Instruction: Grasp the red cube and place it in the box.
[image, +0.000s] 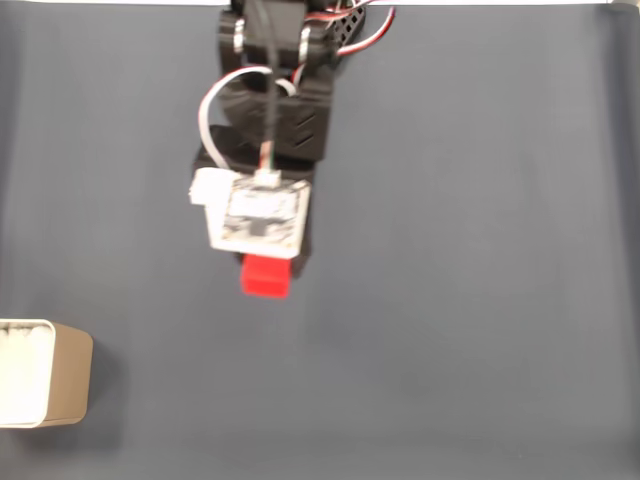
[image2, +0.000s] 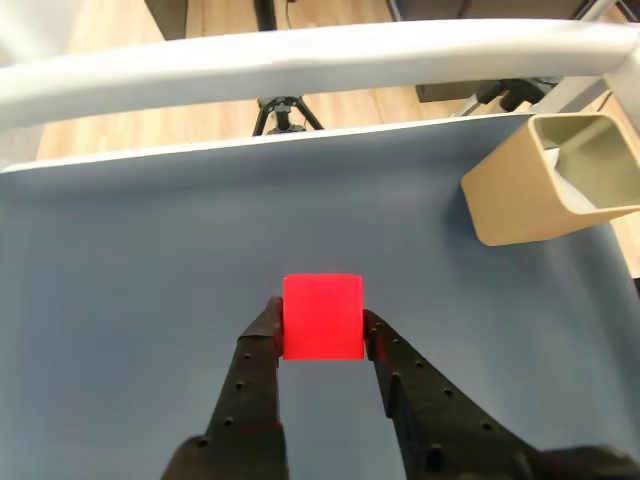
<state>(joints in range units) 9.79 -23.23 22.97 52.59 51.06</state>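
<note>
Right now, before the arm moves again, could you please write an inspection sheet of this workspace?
Surface: dark blue-grey mat, flat, no marks seen.
Job's things: red cube between the fingers; box apart, open, something white inside.
Clutter: nothing seen.
Grippers: gripper, both fingers against the cube's sides; whether it is lifted, cannot tell.
Cables: white cable looping beside the arm, red and black wires near the base.
Surroundings: wooden floor, tripod, pale bar beyond the mat.

In the fixed view, the red cube (image: 265, 276) is sitting centrally between the gripper's (image2: 320, 330) fingertips, the box (image: 60, 385) lying well apart at eight o'clock.
</note>
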